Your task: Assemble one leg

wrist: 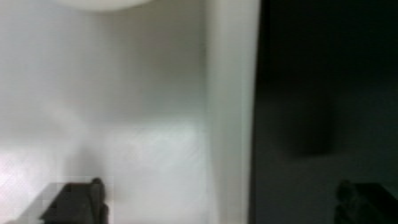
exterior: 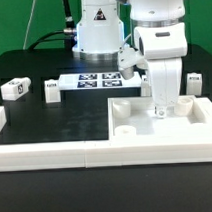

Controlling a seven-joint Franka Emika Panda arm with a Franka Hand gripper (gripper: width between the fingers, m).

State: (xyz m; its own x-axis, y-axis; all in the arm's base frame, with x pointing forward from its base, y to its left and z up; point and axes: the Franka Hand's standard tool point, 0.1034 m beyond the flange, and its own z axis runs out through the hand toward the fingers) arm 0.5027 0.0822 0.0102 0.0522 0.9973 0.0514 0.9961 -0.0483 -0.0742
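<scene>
Four small white legs with black-and-white tags lie on the black table: one (exterior: 13, 89) at the exterior view's far left, one (exterior: 51, 91) just to its right, and two (exterior: 193, 82) at the right behind the arm. The large white square tray (exterior: 141, 141) lies at the front right, with corner posts (exterior: 122, 108). My gripper (exterior: 168, 107) hangs low over the middle of the tray's far edge, open and empty. In the wrist view my gripper (wrist: 221, 202) has its dark fingertips (wrist: 75, 200) wide apart over the tray's surface (wrist: 143, 120) and edge. Part of a round white post shows there.
The marker board (exterior: 101, 80) lies at the back middle in front of the robot base (exterior: 98, 34). A raised white rail (exterior: 41, 155) runs along the table's front and left edge. Black table (wrist: 329, 100) shows beside the tray.
</scene>
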